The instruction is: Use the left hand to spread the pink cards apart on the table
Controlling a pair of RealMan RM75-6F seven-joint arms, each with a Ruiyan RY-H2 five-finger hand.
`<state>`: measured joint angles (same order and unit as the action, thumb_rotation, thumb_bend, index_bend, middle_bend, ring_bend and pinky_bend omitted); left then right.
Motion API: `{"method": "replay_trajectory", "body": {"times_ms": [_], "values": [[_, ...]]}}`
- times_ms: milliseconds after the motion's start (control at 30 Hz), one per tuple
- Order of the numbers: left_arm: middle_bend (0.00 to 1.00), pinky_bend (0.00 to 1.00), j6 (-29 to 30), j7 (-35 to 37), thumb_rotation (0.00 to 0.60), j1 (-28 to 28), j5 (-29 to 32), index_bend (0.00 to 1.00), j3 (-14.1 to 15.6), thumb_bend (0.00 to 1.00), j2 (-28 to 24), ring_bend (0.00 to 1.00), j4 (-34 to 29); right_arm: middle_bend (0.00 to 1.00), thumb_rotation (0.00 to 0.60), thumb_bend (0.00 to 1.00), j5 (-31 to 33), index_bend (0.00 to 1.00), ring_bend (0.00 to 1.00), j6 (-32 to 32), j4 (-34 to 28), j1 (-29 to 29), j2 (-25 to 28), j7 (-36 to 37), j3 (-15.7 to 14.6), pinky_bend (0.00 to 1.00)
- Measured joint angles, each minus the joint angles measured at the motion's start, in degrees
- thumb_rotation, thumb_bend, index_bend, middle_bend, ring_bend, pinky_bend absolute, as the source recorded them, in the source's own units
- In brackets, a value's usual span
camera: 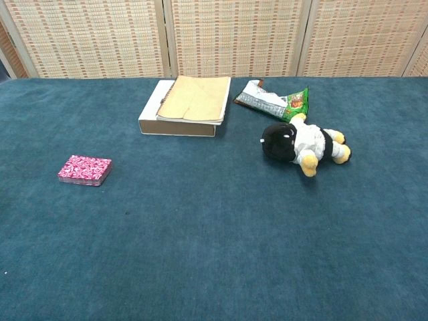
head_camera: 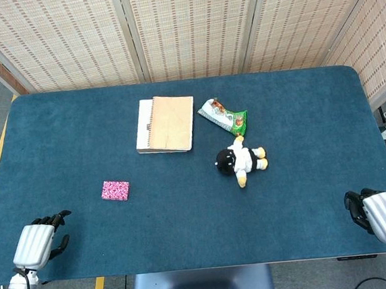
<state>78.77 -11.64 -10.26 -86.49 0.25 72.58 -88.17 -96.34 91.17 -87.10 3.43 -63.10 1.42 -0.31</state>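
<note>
I am starting from the fingers (head_camera: pixel 56 218) of my left hand (head_camera: pixel 40 240), which are sitting at the lower left of the head view: they are dark, slightly curled and apart, holding nothing and touching no object. The chest view is not showing this hand at all.

The pink cards (head_camera: pixel 115 190) are lying as one squared-up stack up and to the right of those fingers, toward the middle of the blue surface (head_camera: pixel 187 233), near but clearly apart from them. In the chest view the stack (camera: pixel 84 170) is showing at the left, flat, with its edges aligned, so nothing is spread yet. Its long axis is running roughly left to right across the frame, tilted a little.

My right hand (head_camera: pixel 382 214) is resting at the lower right corner, fingers curled in around nothing, well apart from the deck. The left hand is plainly the nearer one, which suits the task.

Further out, in the upper middle of the frame, a tan notebook (head_camera: pixel 166 124) is lying on a white box, with a green snack packet (head_camera: pixel 224 115) just beside it and a plush penguin toy (head_camera: pixel 240 159) below that. All are well clear of the cards.

I am judging that the coming reach needs to go forward and rightward, with the fingers coming down onto the top of the deck.
</note>
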Motion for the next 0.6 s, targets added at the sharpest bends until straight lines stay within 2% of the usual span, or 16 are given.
{"method": "replay_trajectory", "body": {"times_ms": [233,333,400,433,600], "values": [[0.43,0.48,-0.14,-0.48,0.6,0.02,0.18,0.26,0.04,0.37,0.06,0.45,-0.07,0.86,0.6,0.35,0.81,0.93,0.68,1.01,-0.69,-0.7,0.59,-0.46,0.48,0.86],[0.44,0.48,0.3,-0.64,0.6,0.05,-0.1,0.23,-0.02,0.37,0.21,0.45,0.2,0.86,0.6,0.38,0.96,0.95,0.71,2.47,-0.69,-1.18,0.46,-0.67,0.98,0.86],[0.51,0.49,0.55,-1.01,0.6,0.05,-0.27,0.19,-0.1,0.37,0.41,0.51,0.62,0.86,0.6,0.41,1.27,0.97,0.73,3.85,-0.47,-1.62,0.08,-1.06,1.61,0.87],[0.58,0.51,0.76,-1.28,0.6,0.04,-0.4,0.16,-0.2,0.37,0.61,0.57,0.95,0.86,0.6,0.42,1.5,0.98,0.73,4.38,-0.37,-1.81,-0.13,-1.25,1.96,0.87],[0.83,0.76,1.63,-0.75,0.6,-0.13,-2.36,0.1,-0.01,0.35,1.31,0.81,2.35,0.86,0.6,0.42,2.16,0.98,0.73,4.4,-0.42,-1.99,-0.35,-0.37,2.56,0.87]]}}
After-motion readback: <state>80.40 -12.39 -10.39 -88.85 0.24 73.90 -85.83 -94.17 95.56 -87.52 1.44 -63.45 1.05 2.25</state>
